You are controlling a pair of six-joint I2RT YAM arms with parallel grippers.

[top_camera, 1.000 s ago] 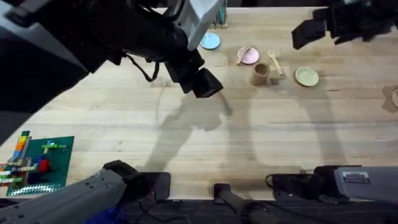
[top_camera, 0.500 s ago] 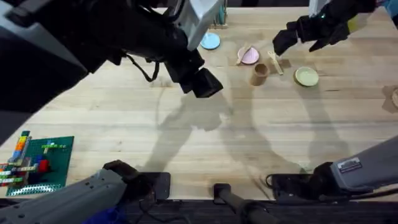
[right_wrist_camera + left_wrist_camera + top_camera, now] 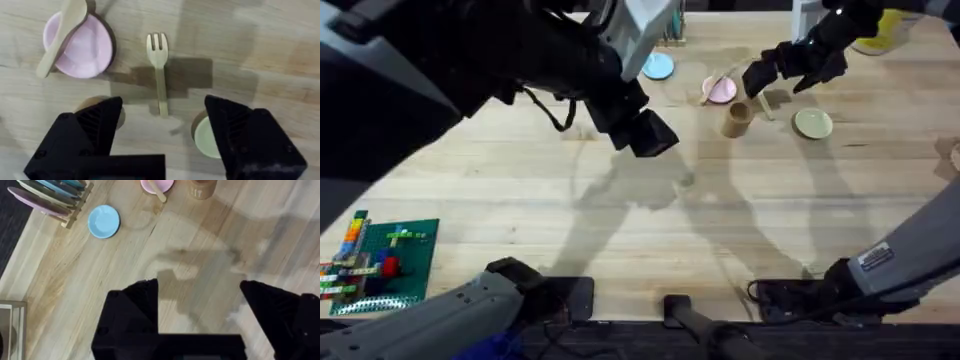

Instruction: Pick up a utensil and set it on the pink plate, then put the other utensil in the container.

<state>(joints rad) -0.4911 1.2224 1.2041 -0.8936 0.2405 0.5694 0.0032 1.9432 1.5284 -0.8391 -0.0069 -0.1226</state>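
Observation:
The utensil, a pale wooden spoon (image 3: 60, 37), lies tilted across the rim of the pink plate (image 3: 85, 47), bowl end outward; both also show in the overhead view, spoon (image 3: 712, 84) on plate (image 3: 724, 91). The other utensil, a wooden fork (image 3: 159, 70), lies flat on the table beside the plate, prongs pointing away from my right gripper (image 3: 162, 135). That gripper is open and hovers above the fork's handle end (image 3: 775, 70). The tan container (image 3: 738, 118) stands upright just in front of the plate. My left gripper (image 3: 200, 310) is open and empty, high over bare table.
A light-blue plate (image 3: 659, 66) and a rack of coloured plates (image 3: 50, 195) sit at the back middle. A yellow-green plate (image 3: 813, 123) lies right of the container. A green brick board (image 3: 375, 262) is at the near left.
My right gripper has swung in from the far right to above the fork, its wrist now covering much of it from overhead. The left arm has stayed still.

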